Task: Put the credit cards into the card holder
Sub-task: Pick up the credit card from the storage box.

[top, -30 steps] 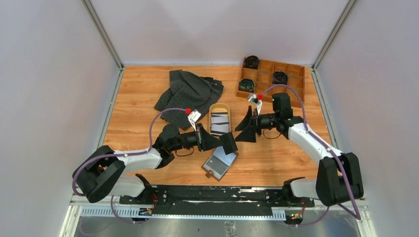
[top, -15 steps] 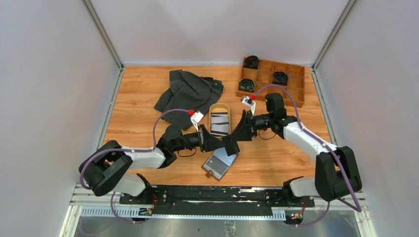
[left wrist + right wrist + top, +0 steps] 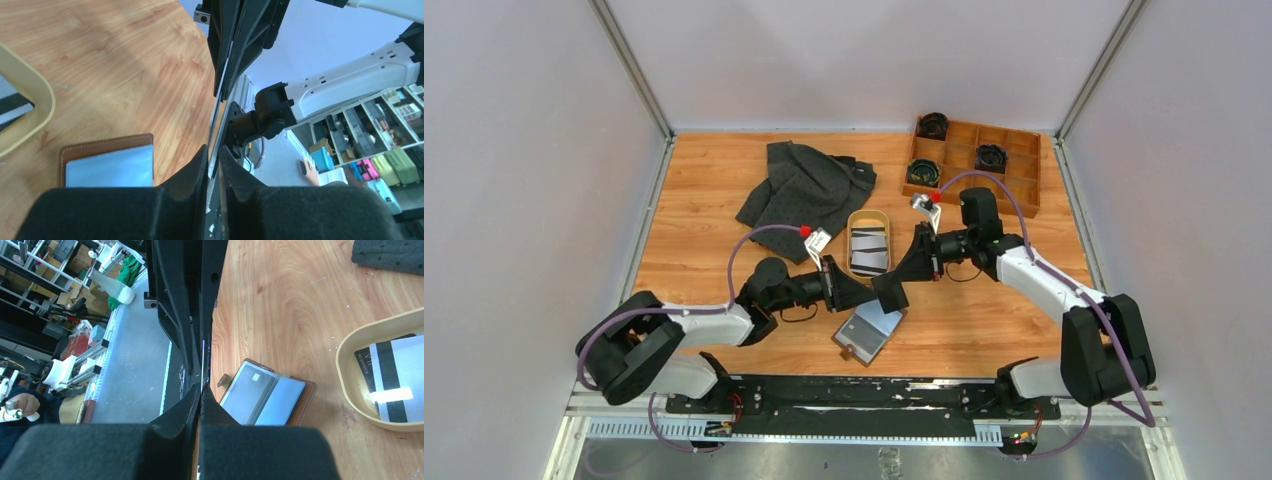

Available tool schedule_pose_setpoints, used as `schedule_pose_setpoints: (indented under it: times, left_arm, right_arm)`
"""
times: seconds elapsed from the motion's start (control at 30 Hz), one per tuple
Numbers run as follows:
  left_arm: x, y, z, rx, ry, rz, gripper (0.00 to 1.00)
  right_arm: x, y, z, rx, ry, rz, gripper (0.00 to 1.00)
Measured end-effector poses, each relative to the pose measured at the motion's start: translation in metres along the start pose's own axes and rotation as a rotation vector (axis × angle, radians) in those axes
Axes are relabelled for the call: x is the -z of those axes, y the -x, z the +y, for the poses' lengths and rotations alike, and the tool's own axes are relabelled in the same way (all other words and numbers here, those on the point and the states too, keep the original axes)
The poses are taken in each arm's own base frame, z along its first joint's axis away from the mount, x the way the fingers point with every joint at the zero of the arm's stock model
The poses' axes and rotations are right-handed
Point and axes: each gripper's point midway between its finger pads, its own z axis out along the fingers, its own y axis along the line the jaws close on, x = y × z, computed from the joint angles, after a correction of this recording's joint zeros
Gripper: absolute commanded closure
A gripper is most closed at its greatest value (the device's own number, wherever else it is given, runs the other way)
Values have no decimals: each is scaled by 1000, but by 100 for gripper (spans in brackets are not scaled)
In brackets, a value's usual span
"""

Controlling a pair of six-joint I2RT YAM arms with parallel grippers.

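Observation:
A thin credit card [image 3: 218,125] stands edge-on in the air between both grippers, above the open brown card holder [image 3: 869,335]. My left gripper [image 3: 879,290] has its jaws close on either side of the card's near end [image 3: 213,150]. My right gripper [image 3: 902,280] is shut on the far end [image 3: 201,387]. The card holder [image 3: 270,397] lies flat with a dark card [image 3: 247,387] in one clear pocket. More striped credit cards [image 3: 869,250] lie in the oval tan tray [image 3: 869,212], also seen in the right wrist view [image 3: 395,375].
A dark grey cloth [image 3: 809,190] lies at the back left of the tray. A wooden compartment box [image 3: 974,160] with black coils stands at the back right. The black mounting rail [image 3: 854,395] runs along the near edge.
My right gripper moved left to meet the left gripper and shut on the card held there. The left arm shifted only slightly.

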Motion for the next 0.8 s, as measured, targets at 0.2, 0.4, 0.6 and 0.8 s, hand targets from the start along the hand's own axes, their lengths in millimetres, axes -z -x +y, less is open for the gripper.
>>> schedule_pose_setpoints:
  times: [0.2,0.4,0.6,0.8]
  left_arm:
    - [21,13,-11,-117,46,-55,40]
    - [55,35,-23,-265,98,-205,0]
    - [86,17,8,-167,217,-289,0]
    - [91,5,17,-33,238,-291,11]
  right_arm:
    - [0,-6,-3,46,0,-3,100]
    - [-4,-21,-6,24,-9,7,100]
    - [-19,-31,-6,42,-12,43,100]
    - [-29,-42,-16,-11,-32,59,100]
